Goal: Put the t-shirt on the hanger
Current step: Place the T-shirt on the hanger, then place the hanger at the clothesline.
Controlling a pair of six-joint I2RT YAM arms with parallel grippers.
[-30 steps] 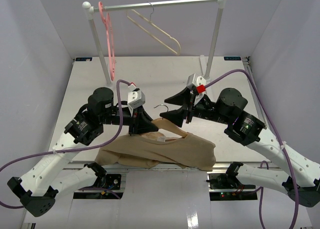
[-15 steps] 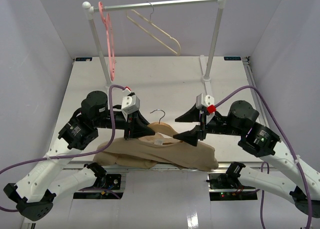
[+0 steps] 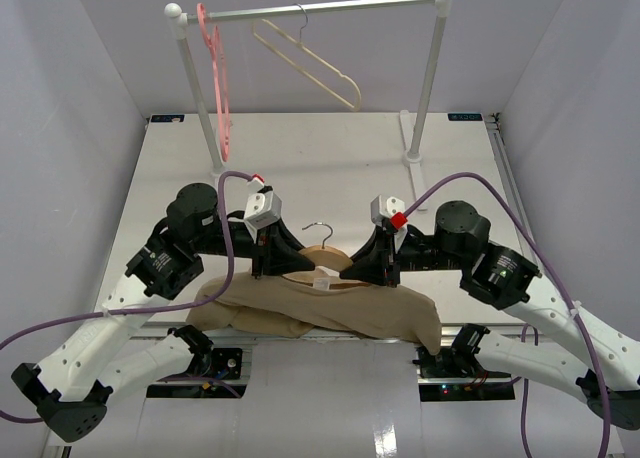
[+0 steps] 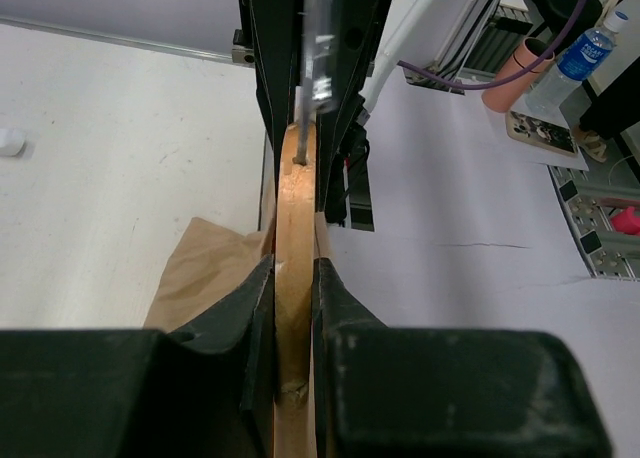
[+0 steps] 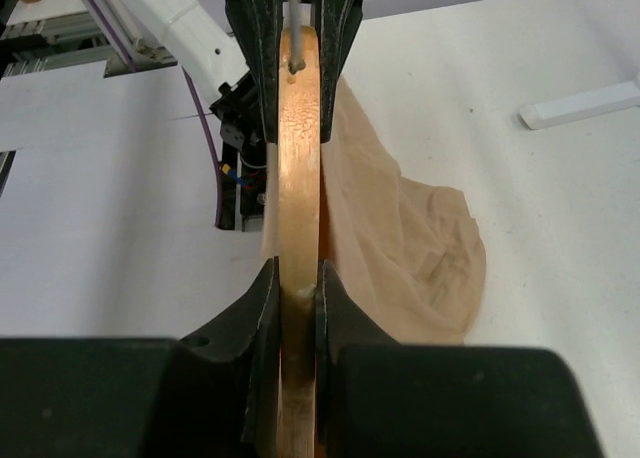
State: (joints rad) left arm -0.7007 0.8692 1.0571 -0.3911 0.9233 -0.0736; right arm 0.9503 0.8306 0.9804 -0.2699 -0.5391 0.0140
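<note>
The light brown wooden hanger (image 3: 322,256) stands near the table's front edge, its metal hook (image 3: 318,228) pointing up. The tan t-shirt (image 3: 330,308) hangs crumpled below it, white neck label at the collar. My left gripper (image 3: 283,261) is shut on the hanger's left shoulder. The left wrist view shows the wood (image 4: 293,208) pinched between the jaws (image 4: 293,308), with cloth (image 4: 205,273) to the left. My right gripper (image 3: 372,266) is shut on the right shoulder. In the right wrist view the wood (image 5: 298,178) sits tight between those jaws (image 5: 298,288), with cloth (image 5: 400,238) to the right.
A white clothes rail (image 3: 310,8) spans the back of the table on two posts. A pink hanger (image 3: 218,78) and a pale cream hanger (image 3: 310,63) hang from it. The rail's white foot (image 5: 580,103) lies on the table. The table's front edge runs under the t-shirt.
</note>
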